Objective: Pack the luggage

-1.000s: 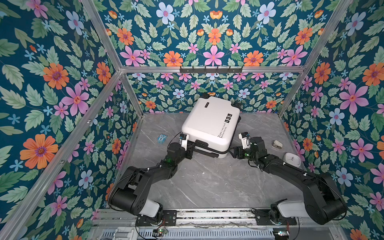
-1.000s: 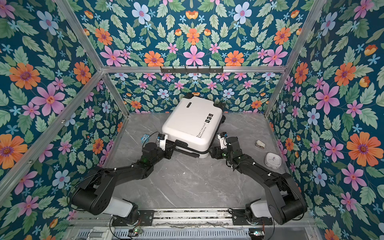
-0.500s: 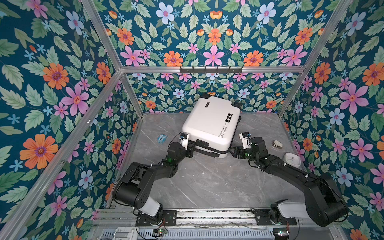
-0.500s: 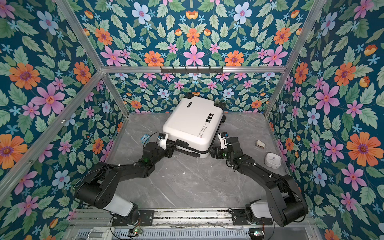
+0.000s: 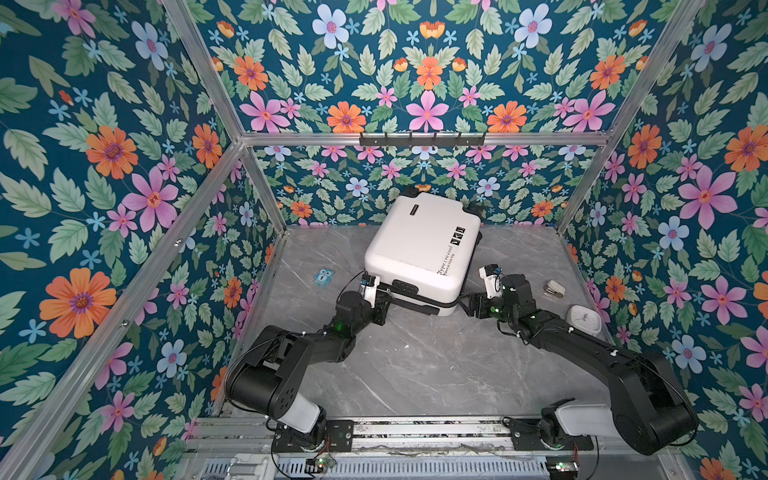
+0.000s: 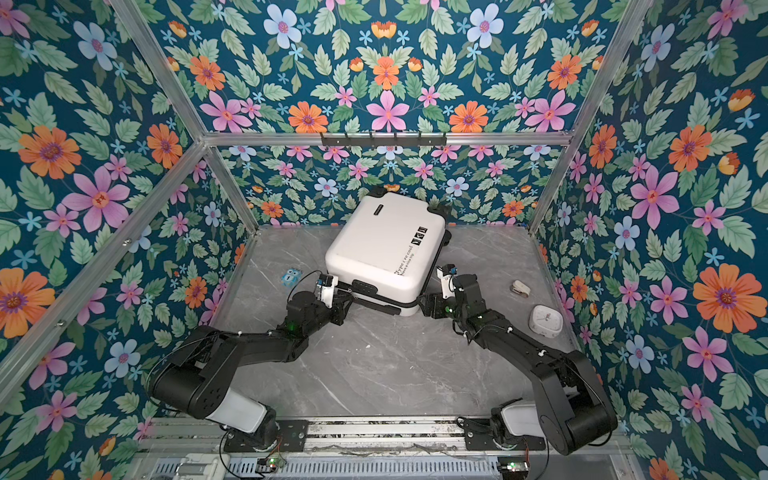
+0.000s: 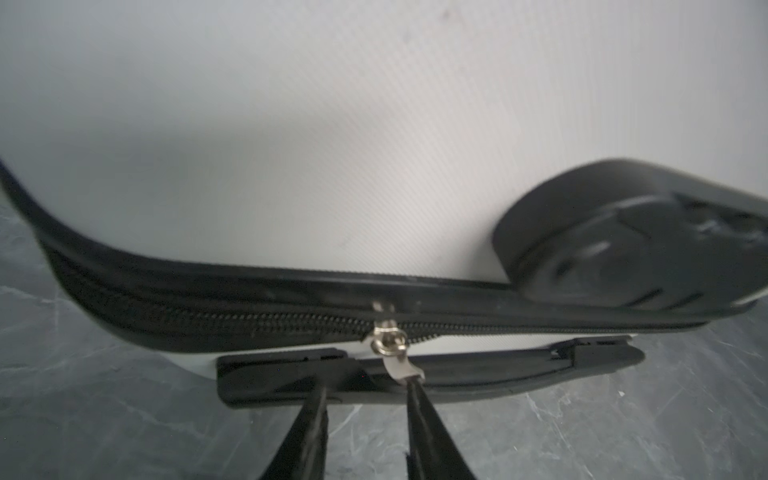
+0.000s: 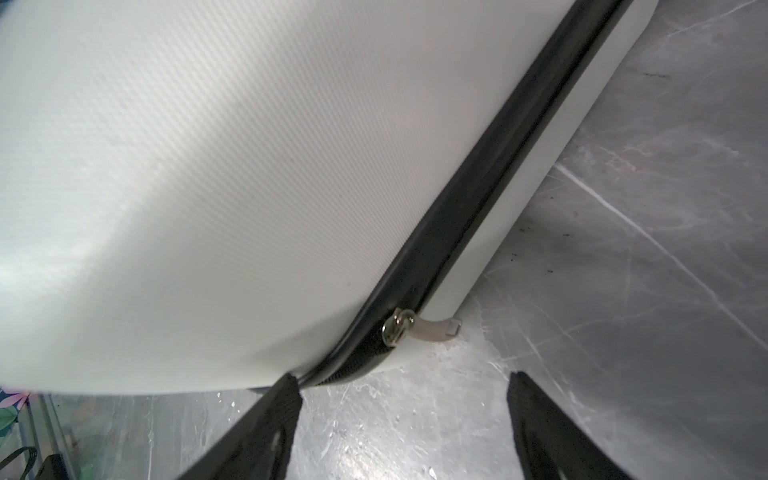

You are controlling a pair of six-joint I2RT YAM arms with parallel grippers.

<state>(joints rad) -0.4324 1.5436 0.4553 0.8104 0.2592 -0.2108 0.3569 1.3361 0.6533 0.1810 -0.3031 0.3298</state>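
Note:
The luggage point(image 5: 415, 249) point(image 6: 378, 245), a white hard-shell suitcase, lies closed on the grey marble table in both top views. My left gripper point(image 5: 388, 298) point(image 6: 344, 297) point(image 7: 365, 386) is at its near side by the black handle point(image 7: 457, 374). Its jaws stand a little apart. A silver zipper pull point(image 7: 397, 363) touches the tip of one finger point(image 7: 415, 399), not pinched. My right gripper point(image 5: 467, 305) point(image 6: 426, 306) point(image 8: 403, 380) stands wide open at the suitcase's near right corner. A second zipper pull point(image 8: 436, 330) hangs just ahead of it, untouched.
A small blue owl figure point(image 5: 324, 277) lies left of the suitcase. A small beige item point(image 5: 555, 287) and a white square clock point(image 5: 585, 318) sit near the right wall. Floral walls close in three sides, with a hook rail point(image 5: 422, 139) on the back one.
The left arm's rear links have shifted slightly. Both grippers keep their places at the suitcase's near side.

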